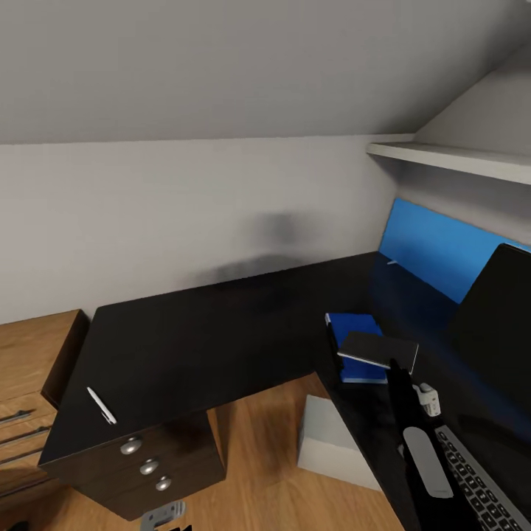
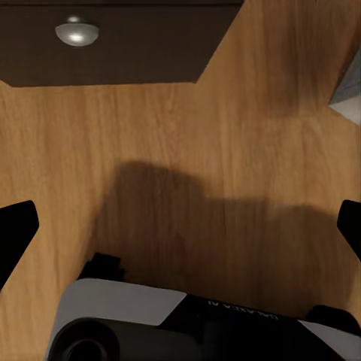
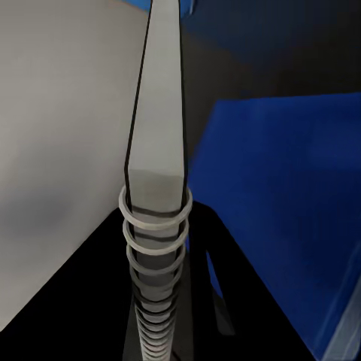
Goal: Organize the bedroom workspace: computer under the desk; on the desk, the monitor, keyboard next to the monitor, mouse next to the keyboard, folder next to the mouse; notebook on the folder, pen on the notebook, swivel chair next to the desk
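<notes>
Grey sloped ceiling, pale wall (image 1: 184, 214), white shelf (image 1: 457, 158), wood floor (image 1: 258, 435), wooden cabinet (image 1: 29, 369).

A light wooden cabinet (image 1: 33, 369) with dark handles stands against the pale grey wall (image 1: 184, 214). A bright blue wall panel (image 1: 435, 247) runs beneath a white shelf (image 1: 450, 157) under the sloped ceiling. The wooden floor (image 2: 188, 150) carries a broad soft shadow.

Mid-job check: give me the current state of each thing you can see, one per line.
notebook: held over the folder by the right gripper, tilted
folder: flat on the desk
pen: lying on the desk's left end
computer: on the floor under the desk
drawers: closed
left gripper: jaws open, empty
</notes>
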Controlling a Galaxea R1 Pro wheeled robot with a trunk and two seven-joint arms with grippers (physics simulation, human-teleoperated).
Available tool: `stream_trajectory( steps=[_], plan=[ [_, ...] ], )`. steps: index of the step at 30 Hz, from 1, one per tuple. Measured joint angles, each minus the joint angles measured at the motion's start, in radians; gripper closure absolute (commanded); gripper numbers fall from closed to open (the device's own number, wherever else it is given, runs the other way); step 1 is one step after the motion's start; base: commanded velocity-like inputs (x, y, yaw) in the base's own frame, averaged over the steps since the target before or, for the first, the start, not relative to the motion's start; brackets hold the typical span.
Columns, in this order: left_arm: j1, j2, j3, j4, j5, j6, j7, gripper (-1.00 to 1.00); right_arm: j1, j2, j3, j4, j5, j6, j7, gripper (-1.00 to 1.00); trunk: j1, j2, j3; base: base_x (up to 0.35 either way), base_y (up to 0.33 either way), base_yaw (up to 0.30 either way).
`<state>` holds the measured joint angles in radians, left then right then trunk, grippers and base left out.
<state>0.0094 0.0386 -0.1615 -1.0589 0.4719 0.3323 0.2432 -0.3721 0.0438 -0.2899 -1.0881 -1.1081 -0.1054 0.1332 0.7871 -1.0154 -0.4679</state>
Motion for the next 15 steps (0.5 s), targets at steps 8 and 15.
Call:
stream_trajectory(
  steps=[8,15],
  plan=[
    [0.0,-0.001,-0.001,0.012,-0.001,0.0,0.001,-1.0,0.0,0.0,0.0,0.0,-0.001,0.001,0.002,1.0,0.0,0.0,0.0,0.184,0.0,0.0],
    [0.0,-0.002,-0.002,0.025,-0.001,0.0,0.002,-1.0,0.0,0.001,-0.001,0.0,-0.001,-0.001,0.006,1.0,0.0,0.0,0.0,0.173,0.0,0.0]
  ],
)
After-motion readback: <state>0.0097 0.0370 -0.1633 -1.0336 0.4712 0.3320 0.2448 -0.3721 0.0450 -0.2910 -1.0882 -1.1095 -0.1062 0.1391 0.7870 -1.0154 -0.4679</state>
